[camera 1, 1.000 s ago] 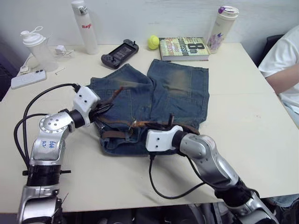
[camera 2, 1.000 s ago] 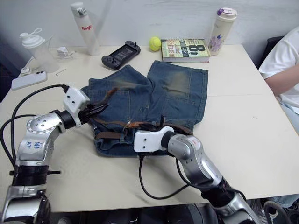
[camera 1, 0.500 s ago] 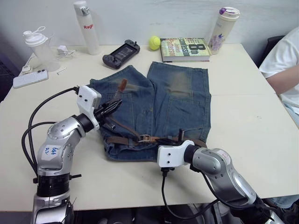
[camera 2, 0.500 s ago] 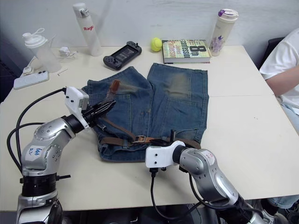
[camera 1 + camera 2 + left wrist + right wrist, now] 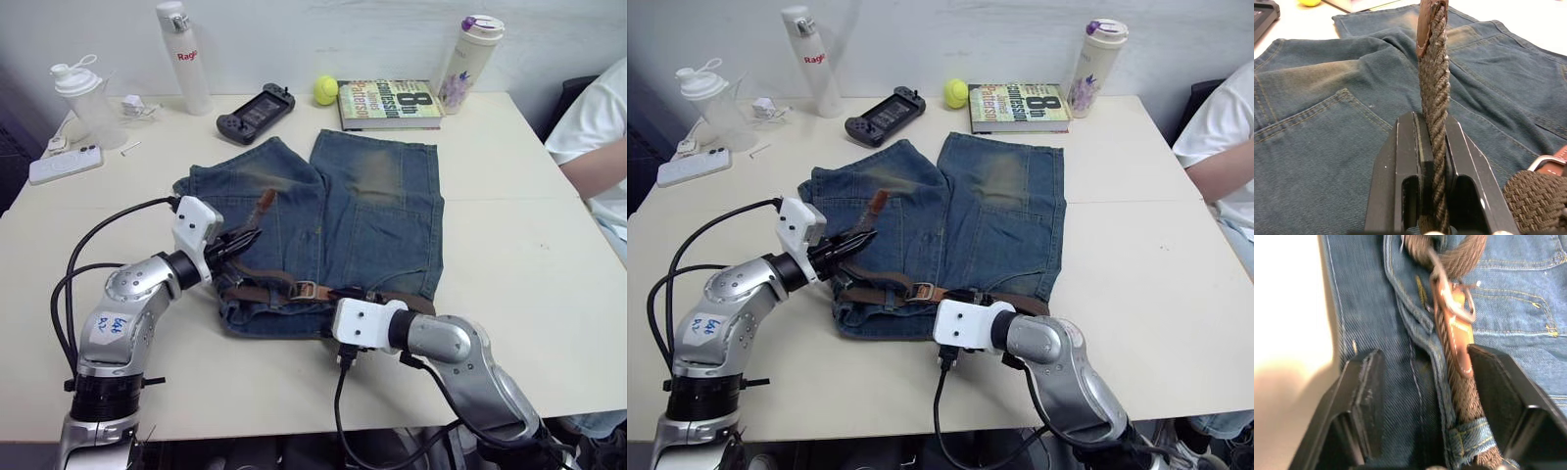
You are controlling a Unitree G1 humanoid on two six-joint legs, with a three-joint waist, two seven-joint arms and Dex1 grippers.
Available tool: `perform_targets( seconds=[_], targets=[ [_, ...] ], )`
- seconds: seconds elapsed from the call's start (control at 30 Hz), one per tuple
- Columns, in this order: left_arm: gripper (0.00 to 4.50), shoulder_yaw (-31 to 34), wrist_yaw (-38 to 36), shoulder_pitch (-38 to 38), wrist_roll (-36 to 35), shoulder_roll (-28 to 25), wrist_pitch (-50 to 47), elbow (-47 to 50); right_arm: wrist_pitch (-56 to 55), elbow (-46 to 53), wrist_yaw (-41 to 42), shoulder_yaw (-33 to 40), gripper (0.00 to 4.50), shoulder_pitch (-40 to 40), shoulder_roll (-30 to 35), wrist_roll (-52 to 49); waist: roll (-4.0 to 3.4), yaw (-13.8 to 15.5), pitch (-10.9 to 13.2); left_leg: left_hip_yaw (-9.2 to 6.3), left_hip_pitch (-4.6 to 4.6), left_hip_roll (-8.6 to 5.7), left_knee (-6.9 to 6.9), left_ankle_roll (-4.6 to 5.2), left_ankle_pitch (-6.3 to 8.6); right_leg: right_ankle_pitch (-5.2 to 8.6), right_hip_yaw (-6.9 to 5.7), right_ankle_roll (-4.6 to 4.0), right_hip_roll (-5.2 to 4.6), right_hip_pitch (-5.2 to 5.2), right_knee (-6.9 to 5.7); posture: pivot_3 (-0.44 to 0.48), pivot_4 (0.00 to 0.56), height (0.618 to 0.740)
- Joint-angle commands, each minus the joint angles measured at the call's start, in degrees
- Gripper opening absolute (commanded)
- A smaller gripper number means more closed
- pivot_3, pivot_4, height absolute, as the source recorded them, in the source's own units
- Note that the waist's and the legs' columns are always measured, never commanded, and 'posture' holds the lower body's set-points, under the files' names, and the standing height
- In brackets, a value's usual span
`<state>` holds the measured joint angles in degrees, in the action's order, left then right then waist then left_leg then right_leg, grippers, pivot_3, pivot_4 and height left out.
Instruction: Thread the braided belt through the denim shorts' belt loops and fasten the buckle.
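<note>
Here the denim shorts lie flat on the pale counter, waistband toward the near edge and legs pointing to the far side. The braided belt runs along the waistband, and its tan-tipped end rises up and away over the left leg. The left claw is pressed together on this free end of the belt, the woven strap standing upright between its two black fingers, with the tan tip above them. The buckle sits near the middle of the waistband, with its tan leather tab beside it. The right claw is spread wide and sits at the near edge of the waistband, its fingers straddling the belt and the buckle without closing on either. A belt loop crosses the strap just in front of this claw.

Along the far side of the counter stand a white bottle, a clear shaker, a game controller, a yellow ball, a book and a flowered tumbler. A phone lies at the far left. A person's arm in a white sleeve rests at the right edge.
</note>
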<state>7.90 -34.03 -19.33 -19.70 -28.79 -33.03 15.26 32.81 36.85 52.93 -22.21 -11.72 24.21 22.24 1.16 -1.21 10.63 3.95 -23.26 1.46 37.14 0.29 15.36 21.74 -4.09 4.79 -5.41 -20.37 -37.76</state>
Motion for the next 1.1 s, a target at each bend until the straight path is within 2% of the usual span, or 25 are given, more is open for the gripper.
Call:
perform_targets(
  seconds=[0.03, 0.1, 0.27, 0.77, 1.1],
  targets=[
    [0.00, 0.4, -0.5, 0.0, -0.6, -1.4, 0.7, 2.4, 9.7, 5.2, 2.7, 8.6, 2.70, -4.3, -3.6, -11.0, 0.00, 0.0, 0.0, 0.00, 0.00, -0.01, -0.01, 0.00, 0.00, 0.00, 0.01, 0.00, 0.00, 0.00, 0.01, 0.000, 0.150, 0.740],
    [0.00, 0.3, -0.5, 0.0, -0.7, -1.7, 0.7, 2.5, 13.9, 1.9, -1.0, 10.3, 2.19, -8.0, -7.4, -12.7, 0.00, 0.0, 0.0, -0.01, 0.00, 0.00, -0.01, 0.00, 0.00, 0.00, 0.01, 0.00, 0.00, 0.01, 0.02, 0.000, 0.150, 0.740],
    [0.00, 0.5, -0.4, 0.0, -0.9, -2.1, 0.3, 3.0, 17.8, -2.3, -6.9, 7.6, 0.04, -10.7, -10.2, -14.0, 0.00, -0.2, 0.0, -0.04, 0.02, -0.01, -0.12, -0.01, 0.00, 0.00, 0.01, 0.00, 0.00, -0.05, -0.04, 0.000, 0.150, 0.740],
    [0.00, 1.0, 0.2, 0.3, -0.9, -3.0, 0.2, 3.2, 19.7, -3.7, -12.0, -0.7, 0.04, -9.2, -7.0, -18.1, 0.00, -0.3, 0.0, -0.02, -0.01, -0.05, -0.11, 0.01, 0.01, 0.00, 0.05, 0.00, -0.04, -0.08, -0.03, 0.000, 0.150, 0.740],
    [0.00, 0.5, 0.5, 0.4, -0.8, -3.0, 0.4, 3.3, 18.5, -7.8, -14.0, -4.7, 0.04, -13.2, -8.3, -19.9, 0.00, -0.3, 0.0, -0.02, -0.01, -0.04, -0.11, 0.00, 0.01, 0.00, 0.05, 0.00, -0.04, -0.09, -0.03, 0.000, 0.150, 0.740]
  ],
)
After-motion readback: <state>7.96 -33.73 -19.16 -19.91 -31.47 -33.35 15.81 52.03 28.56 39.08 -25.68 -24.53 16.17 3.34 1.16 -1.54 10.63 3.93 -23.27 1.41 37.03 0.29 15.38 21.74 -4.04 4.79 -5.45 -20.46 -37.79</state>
